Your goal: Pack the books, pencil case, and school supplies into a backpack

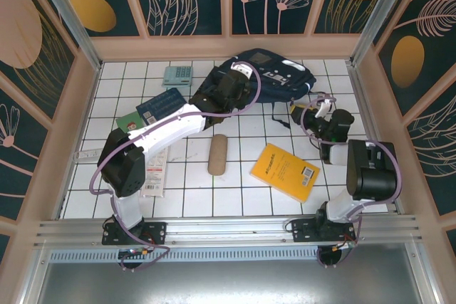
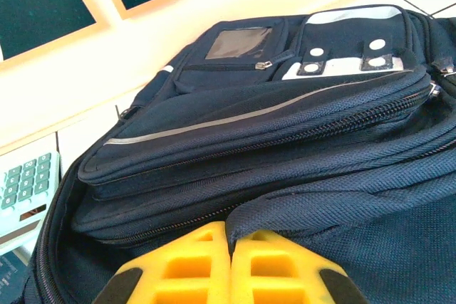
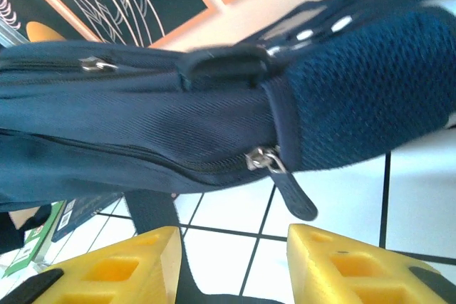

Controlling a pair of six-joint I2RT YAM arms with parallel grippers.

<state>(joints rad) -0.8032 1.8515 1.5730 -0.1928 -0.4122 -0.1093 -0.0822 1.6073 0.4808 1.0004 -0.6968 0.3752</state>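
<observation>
The navy backpack (image 1: pixel 274 76) lies at the back of the table. My left gripper (image 1: pixel 216 95) is shut on a fold of its fabric (image 2: pixel 299 211) at the near left side; the yellow fingers (image 2: pixel 192 261) meet on the cloth. My right gripper (image 1: pixel 305 113) stands open at the backpack's right side, low over the tiles, just short of a zipper pull (image 3: pixel 291 191). A dark strap (image 3: pixel 153 211) runs past its left finger. The yellow book (image 1: pixel 285 171), the tan pencil case (image 1: pixel 216 154), the teal calculator (image 1: pixel 177 75), a blue book (image 1: pixel 162 103), a green book (image 1: pixel 128 122) and the white packet (image 1: pixel 154 172) lie on the table.
The white tiled table (image 1: pixel 242 190) is walled by a pale wooden frame (image 1: pixel 228 46) at the back and sides. The calculator (image 2: pixel 25 183) sits just left of the backpack (image 2: pixel 285 105). A metal rail (image 1: pixel 228 229) runs along the near edge.
</observation>
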